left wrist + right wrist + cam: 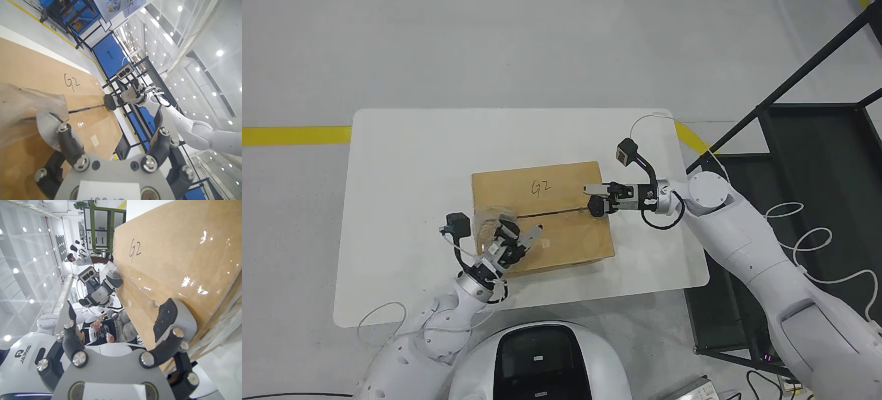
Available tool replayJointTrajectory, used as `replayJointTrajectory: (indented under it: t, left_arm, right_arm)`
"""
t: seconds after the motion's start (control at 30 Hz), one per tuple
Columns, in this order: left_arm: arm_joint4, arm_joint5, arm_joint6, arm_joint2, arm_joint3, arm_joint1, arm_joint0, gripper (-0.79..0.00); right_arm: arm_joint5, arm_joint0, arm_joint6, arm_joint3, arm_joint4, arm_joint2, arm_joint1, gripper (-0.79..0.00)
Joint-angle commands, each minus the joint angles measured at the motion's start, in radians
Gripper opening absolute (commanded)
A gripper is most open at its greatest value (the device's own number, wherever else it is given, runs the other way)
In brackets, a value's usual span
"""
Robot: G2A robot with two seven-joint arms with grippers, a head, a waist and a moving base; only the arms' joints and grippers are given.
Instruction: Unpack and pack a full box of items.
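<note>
Evidently the cardboard box (542, 215) sits shut in the middle of the white counter (402, 200), its two top flaps meeting at a seam (552, 212) sealed with clear tape (37, 102); one end of that tape is lifted and crumpled at the seam's end nearest the left tool (517, 238). The left tool is spread wide, and the loose tape lies against one finger (51, 128); whether it is stuck there or merely resting is hard to make out. The right tool (594, 198) is spread too, at the opposite end of the seam, one pad (166, 317) on the box top and the other raised in the air above it.

Being full, the box is probably heavy and better left where it stands; its walls look stiff, but the flaps will bend. The tape is thin, limp, sticky and glossy, so a pinch should take the crumpled loose end; the flaps are best caught by their free edges at the seam.
</note>
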Motion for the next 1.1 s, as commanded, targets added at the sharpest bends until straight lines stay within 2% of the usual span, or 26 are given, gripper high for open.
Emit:
replayJointTrajectory:
  t: [0.0,0.07,0.27,0.47,1.07]
  left_arm:
    - [0.008,0.006,-0.010,0.010,0.001,-0.004,-0.008,0.000]
    - [0.022,-0.001,-0.013,0.017,0.000,-0.006,-0.007,0.000]
    - [0.058,-0.025,-0.010,0.013,-0.004,-0.007,0.006,0.000]
    - [0.088,-0.046,-0.050,0.027,0.010,-0.011,-0.011,0.000]
    - [0.151,0.033,-0.098,0.112,0.005,-0.046,-0.084,0.000]
  right_arm:
    - [0.002,-0.002,-0.006,-0.002,-0.001,0.000,0.000,0.000]
    - [0.006,-0.015,-0.025,-0.024,-0.002,0.012,0.001,0.000]
    - [0.019,-0.042,0.034,-0.053,0.037,0.075,0.017,0.000]
    - [0.046,-0.063,0.036,-0.055,0.025,0.118,0.027,0.000]
    - [0.042,-0.106,0.038,-0.037,0.066,0.238,0.041,0.000]
